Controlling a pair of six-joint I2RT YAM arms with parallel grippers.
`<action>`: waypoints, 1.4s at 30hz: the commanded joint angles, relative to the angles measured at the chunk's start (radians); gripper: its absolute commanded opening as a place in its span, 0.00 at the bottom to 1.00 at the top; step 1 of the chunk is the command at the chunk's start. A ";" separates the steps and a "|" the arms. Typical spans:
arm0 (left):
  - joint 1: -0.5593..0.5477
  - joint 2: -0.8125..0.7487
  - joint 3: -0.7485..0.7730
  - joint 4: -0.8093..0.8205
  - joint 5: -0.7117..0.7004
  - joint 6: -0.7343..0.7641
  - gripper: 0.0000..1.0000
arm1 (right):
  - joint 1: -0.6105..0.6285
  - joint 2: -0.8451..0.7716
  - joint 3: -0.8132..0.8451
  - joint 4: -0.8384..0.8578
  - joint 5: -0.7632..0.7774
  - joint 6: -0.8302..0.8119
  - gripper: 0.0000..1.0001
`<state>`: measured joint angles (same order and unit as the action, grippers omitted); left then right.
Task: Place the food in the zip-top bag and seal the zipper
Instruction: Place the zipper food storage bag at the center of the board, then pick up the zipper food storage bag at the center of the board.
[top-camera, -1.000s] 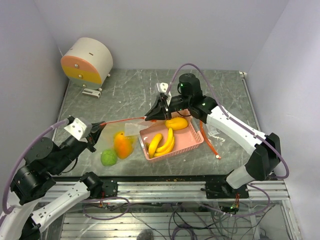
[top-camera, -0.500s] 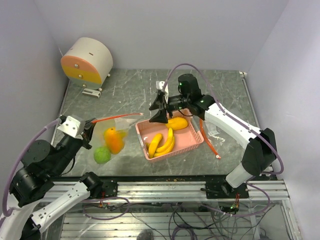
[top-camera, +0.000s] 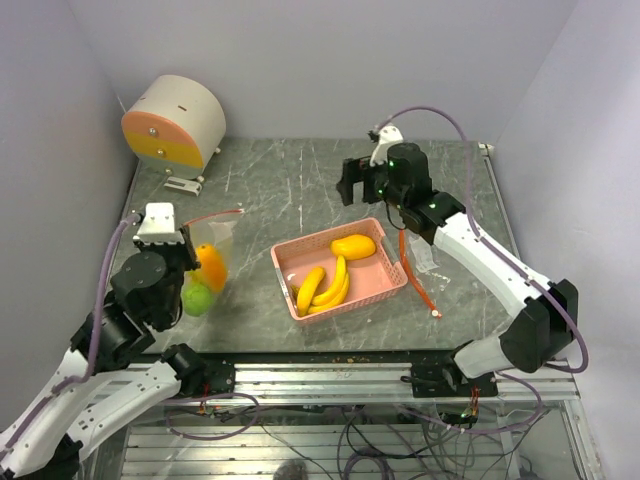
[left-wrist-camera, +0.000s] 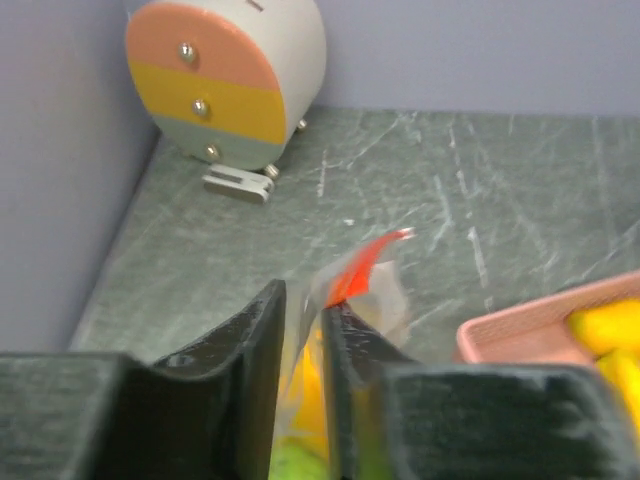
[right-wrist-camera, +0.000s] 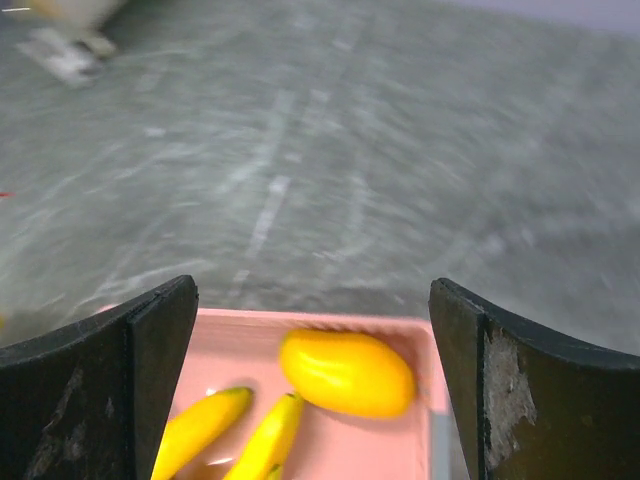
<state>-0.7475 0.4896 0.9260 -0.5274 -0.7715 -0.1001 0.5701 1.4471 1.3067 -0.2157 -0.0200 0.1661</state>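
The clear zip-top bag (top-camera: 212, 250) hangs at the table's left with an orange fruit (top-camera: 210, 268) and a bumpy green ball (top-camera: 197, 298) inside. Its red-orange zipper (top-camera: 213, 213) runs along the top edge. My left gripper (top-camera: 188, 243) is at the bag's mouth. In the left wrist view its jaws (left-wrist-camera: 303, 300) stand slightly apart with the bag film (left-wrist-camera: 385, 295) and zipper end (left-wrist-camera: 365, 265) between them. My right gripper (top-camera: 352, 185) is wide open and empty, behind the pink basket (top-camera: 388, 290). The basket holds bananas (top-camera: 325, 285) and a yellow mango (right-wrist-camera: 347, 372).
A round drawer unit (top-camera: 175, 120) with orange and yellow fronts stands at the back left. A loose red-orange stick (top-camera: 418, 280) and a scrap of clear plastic (top-camera: 432, 262) lie right of the basket. Walls close in on the left, back and right.
My right gripper let go of the zipper, opened wide and drew back to the right. The left arm pulled the bag left, and its jaws have parted a little.
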 joint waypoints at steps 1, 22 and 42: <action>0.004 0.051 -0.007 0.065 -0.182 -0.153 0.50 | -0.051 -0.010 -0.074 -0.186 0.436 0.248 1.00; 0.004 -0.015 -0.039 0.064 0.101 -0.115 0.95 | -0.226 0.200 -0.300 -0.141 0.475 0.390 0.80; 0.004 0.011 -0.049 0.092 0.147 -0.121 0.99 | -0.254 -0.061 -0.320 -0.301 0.542 0.414 0.98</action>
<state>-0.7475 0.5037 0.8909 -0.4740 -0.6571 -0.2180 0.3138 1.4441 0.9447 -0.4397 0.4877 0.5468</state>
